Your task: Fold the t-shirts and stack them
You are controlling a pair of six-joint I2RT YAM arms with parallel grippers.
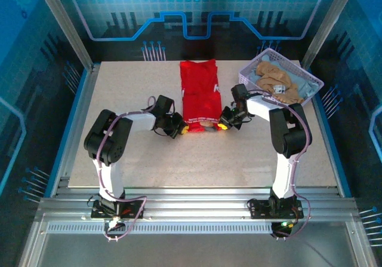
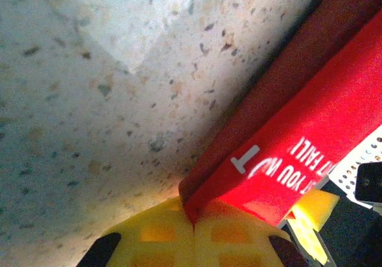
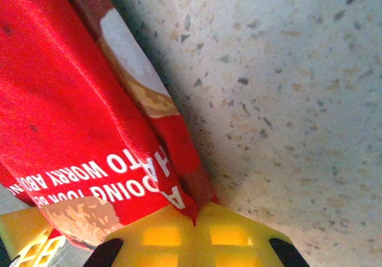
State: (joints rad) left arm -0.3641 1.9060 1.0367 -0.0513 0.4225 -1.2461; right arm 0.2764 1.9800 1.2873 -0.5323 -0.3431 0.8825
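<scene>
Speckled tabletop (image 1: 149, 165) lay wide and pale inside blue walls. Out in the middle, toward the far side, lay the red t-shirt (image 1: 200, 94), folded into a long strip. Its long way ran straight from the arms toward the back wall. The end with the bear print and white letters pointed back at the arms. At the far right sat the lavender basket (image 1: 246, 76), with a tan t-shirt (image 1: 276, 76) and a pale blue-grey t-shirt (image 1: 305, 89) bunched up inside. The left gripper (image 1: 178, 128) was closed tight on the near left corner of the red t-shirt. The right gripper (image 1: 224, 123) was closed tight on the near right corner. In each wrist view the yellow pads (image 2: 161, 237) met with red cloth pinched between them. The cloth looked soft, light and floppy, so it would likely sag in the middle and might slip. The two near corners seemed the best places to hold, both at once, so that end would stay flat
</scene>
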